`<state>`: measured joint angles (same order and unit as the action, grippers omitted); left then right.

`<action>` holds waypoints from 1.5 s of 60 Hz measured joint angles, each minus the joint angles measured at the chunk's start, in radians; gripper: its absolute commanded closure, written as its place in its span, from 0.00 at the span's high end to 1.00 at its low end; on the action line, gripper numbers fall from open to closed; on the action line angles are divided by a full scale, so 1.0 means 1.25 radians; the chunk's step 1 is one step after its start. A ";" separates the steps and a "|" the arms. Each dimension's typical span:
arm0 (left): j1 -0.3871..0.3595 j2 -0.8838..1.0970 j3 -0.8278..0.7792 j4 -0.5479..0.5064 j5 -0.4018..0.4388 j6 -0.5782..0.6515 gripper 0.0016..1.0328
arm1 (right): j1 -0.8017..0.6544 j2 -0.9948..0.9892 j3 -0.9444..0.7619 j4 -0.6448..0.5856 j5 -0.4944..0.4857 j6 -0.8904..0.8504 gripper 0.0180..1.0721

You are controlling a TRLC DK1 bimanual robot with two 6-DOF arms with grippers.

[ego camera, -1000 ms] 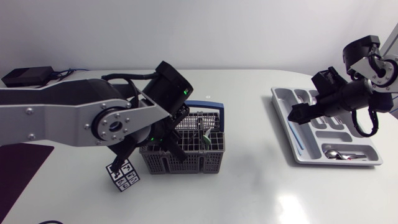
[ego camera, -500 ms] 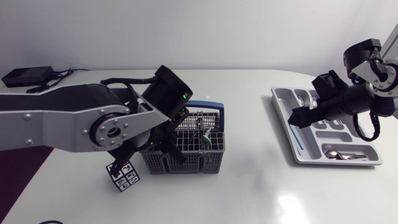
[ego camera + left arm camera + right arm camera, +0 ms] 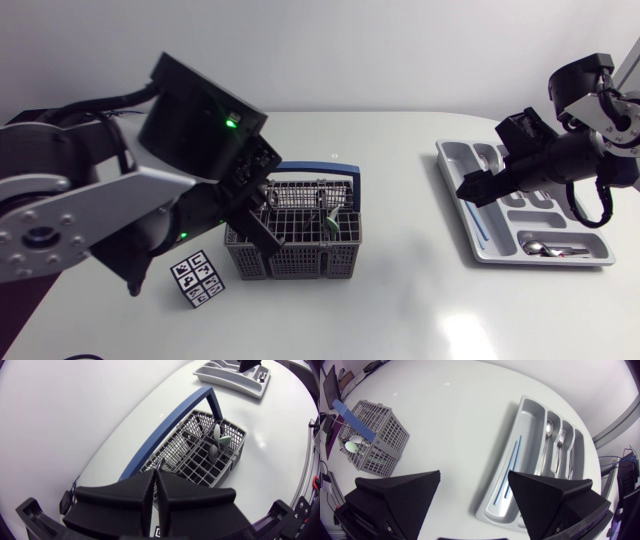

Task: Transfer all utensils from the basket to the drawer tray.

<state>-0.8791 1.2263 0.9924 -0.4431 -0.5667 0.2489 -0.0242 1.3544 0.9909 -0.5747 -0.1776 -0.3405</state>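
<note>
The grey wire basket (image 3: 310, 255) with a blue handle (image 3: 322, 168) stands mid-table; a green and a grey spoon head (image 3: 330, 215) stick up in its right part. My left gripper (image 3: 260, 235) hangs over the basket's left part, fingers pressed shut. In the left wrist view the gripper (image 3: 155, 472) shows a thin dark tip at its fingertips above the basket (image 3: 200, 455); I cannot tell what it is. The grey drawer tray (image 3: 590, 262) lies at the right with spoons, a fork and blue sticks. My right gripper (image 3: 468, 190) hovers open over the tray's left edge, empty (image 3: 475, 495).
A small white tag block (image 3: 197, 280) stands on the table just left of the basket's front. In the right wrist view the tray (image 3: 492, 505) lies ahead of the fingers and the basket (image 3: 372, 442) far off beside them, bare table between.
My left gripper's fingers have closed and the left arm has lifted up from the basket. The right gripper has drifted slightly left over the tray's edge, still open.
</note>
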 measured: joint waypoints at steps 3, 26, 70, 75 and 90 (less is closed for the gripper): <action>-0.007 -0.029 -0.002 0.000 -0.006 0.013 0.03 | 0.009 -0.014 0.000 -0.003 0.000 0.000 0.93; -0.011 -0.210 -0.003 0.012 0.008 0.032 0.03 | 0.141 -0.176 0.000 -0.068 -0.026 0.001 0.93; 0.150 -0.083 0.092 -0.128 0.686 -0.204 0.03 | 0.530 -0.275 0.002 -0.071 -0.196 0.085 0.77; 0.164 -0.054 0.103 -0.131 0.745 -0.219 0.03 | 0.547 -0.253 0.002 -0.045 -0.201 0.085 0.68; 0.179 -0.005 0.135 -0.145 0.825 -0.230 0.03 | 0.574 -0.197 0.002 -0.017 -0.216 0.085 0.43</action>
<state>-0.6559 1.2205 1.1614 -0.6247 0.4644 -0.0387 0.6930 1.1084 0.9928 -0.5957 -0.4480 -0.2348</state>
